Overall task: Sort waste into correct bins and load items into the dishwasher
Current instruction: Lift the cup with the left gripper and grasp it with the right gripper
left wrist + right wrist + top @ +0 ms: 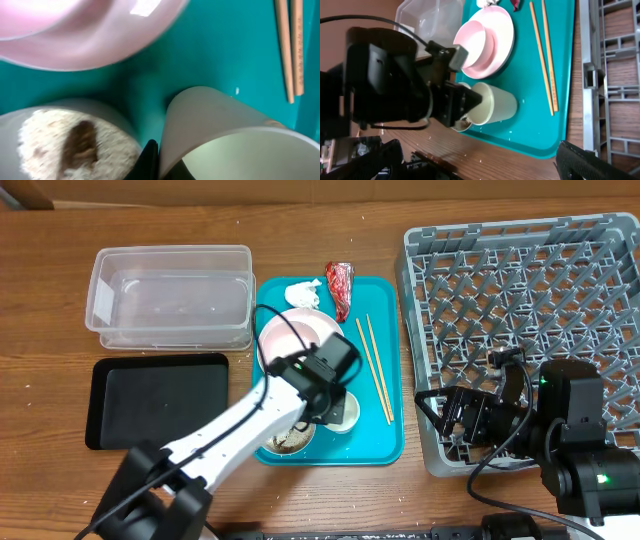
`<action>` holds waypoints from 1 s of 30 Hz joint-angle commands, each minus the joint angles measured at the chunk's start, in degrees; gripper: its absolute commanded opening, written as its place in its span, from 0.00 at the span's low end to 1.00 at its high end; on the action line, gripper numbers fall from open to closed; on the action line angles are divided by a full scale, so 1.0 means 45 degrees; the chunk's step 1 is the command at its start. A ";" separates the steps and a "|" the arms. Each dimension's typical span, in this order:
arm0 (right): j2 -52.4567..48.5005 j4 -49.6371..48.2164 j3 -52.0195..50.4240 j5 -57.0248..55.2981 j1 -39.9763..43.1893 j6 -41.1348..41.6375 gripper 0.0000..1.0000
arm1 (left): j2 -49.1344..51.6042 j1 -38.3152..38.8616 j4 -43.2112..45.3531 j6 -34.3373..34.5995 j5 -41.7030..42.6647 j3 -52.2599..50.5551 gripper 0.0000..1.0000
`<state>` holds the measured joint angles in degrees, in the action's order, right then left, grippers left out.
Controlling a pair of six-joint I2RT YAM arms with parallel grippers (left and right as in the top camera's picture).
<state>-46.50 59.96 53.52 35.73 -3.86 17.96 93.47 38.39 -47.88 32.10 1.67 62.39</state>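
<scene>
My left gripper (336,404) (162,162) (472,107) is shut on the rim of the small white cup (347,413) (215,115) (502,102), which is standing upright on the teal tray (385,445). Beside it sits a pale bowl (290,438) (65,145) holding white rice and a brown scrap. The pink plate (300,335) (495,40) lies behind. Two chopsticks (375,368) (545,55) lie to the right. The red wrapper (341,285) and white napkin (302,293) are at the tray's far edge. My right gripper (465,415) (480,162) is open and empty.
The clear tub (170,295) and black tray (160,400) stand left of the teal tray. The grey peg rack (520,300) (610,75) fills the right side, with my right arm at its front left corner. Loose rice grains dot the tray and table.
</scene>
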 commanded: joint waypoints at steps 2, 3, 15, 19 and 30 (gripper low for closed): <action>0.0078 -0.0457 0.0291 -0.0024 -0.0053 -0.0068 0.97 | -0.2059 -0.1812 -0.0087 -0.0763 0.3123 0.0971 0.04; 0.0078 -0.0627 0.0291 -0.0010 -0.0058 -0.0068 0.97 | -0.2458 -0.2346 0.0058 -0.1341 0.4323 0.0971 0.04; -0.0151 -0.4784 0.0287 0.5532 -0.0675 -0.0656 0.97 | -0.3419 -0.6047 0.0821 -0.4726 1.7932 0.0971 0.04; -0.0665 -0.5780 0.0287 0.5901 -0.1690 -0.0539 0.97 | -0.3419 -0.5761 0.1083 -0.4721 1.8884 0.0971 0.04; -0.2001 -0.9063 0.0287 0.5795 -0.4085 0.1127 0.76 | -0.3419 -0.5377 0.1083 -0.4765 1.8578 0.0971 0.04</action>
<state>-55.13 21.43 53.58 60.90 -20.53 19.90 78.04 13.45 -43.11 11.97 84.01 66.11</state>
